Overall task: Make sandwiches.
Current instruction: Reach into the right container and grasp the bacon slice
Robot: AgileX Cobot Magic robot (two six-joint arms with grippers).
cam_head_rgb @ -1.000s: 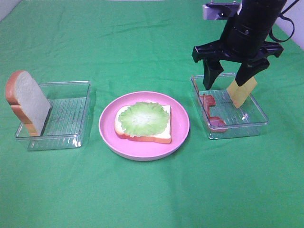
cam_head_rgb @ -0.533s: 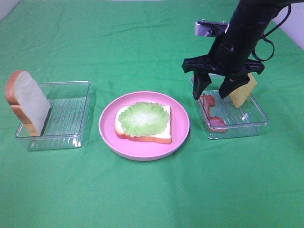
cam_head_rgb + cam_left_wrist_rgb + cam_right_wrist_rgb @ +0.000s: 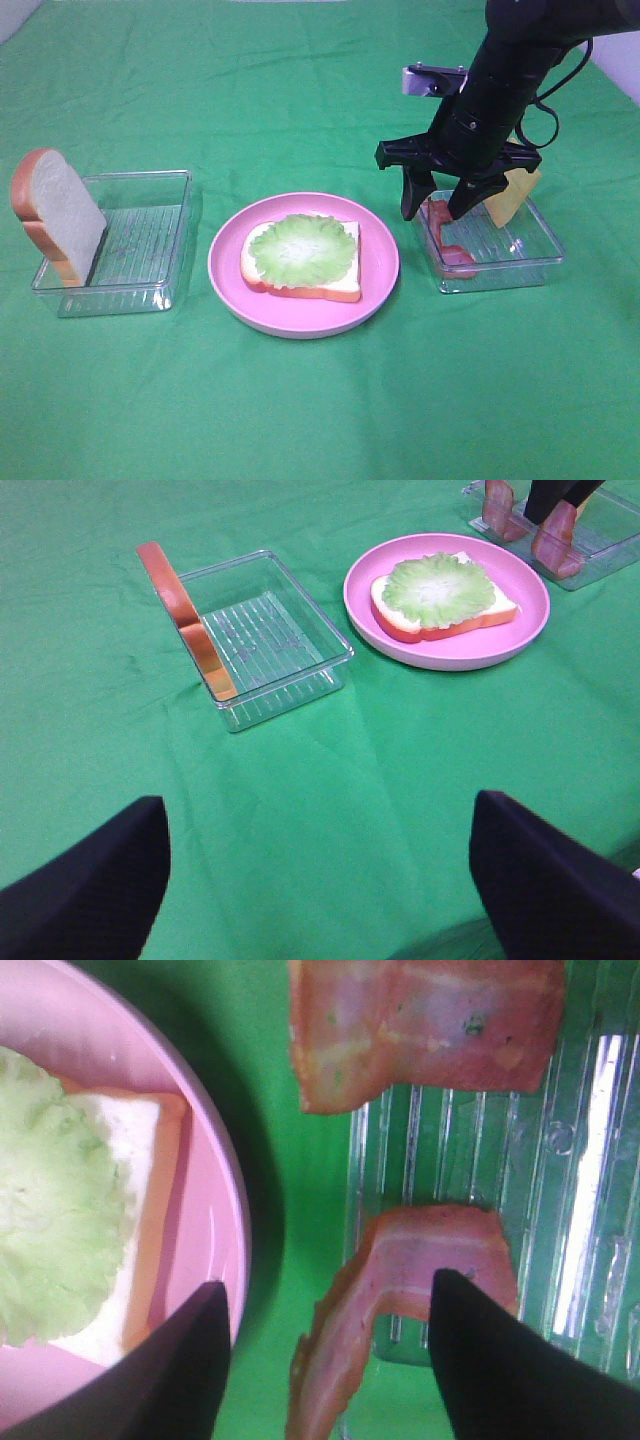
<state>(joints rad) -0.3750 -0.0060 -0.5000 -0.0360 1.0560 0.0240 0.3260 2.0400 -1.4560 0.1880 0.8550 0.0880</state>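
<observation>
The right tool (image 3: 434, 208) hovers empty with its jaws spread, astride one bacon strip (image 3: 400, 1280). That strip seems to drape over the wall of the right tray (image 3: 510, 270), though the wrist view is too close to be sure. Closing there could pinch the wall and drag the tray, or a finger could knock the pink plate (image 3: 300, 322) just beside it. The left tool (image 3: 320, 880) is wide and empty, well apart.

The sandwich so far lies on that plate: a bread slice (image 3: 338, 284) under lettuce (image 3: 303, 250).

Count:
- two bacon strips
- one cheese square (image 3: 508, 197)
- two bread slices
- one lettuce
- two trays
- one plate
</observation>
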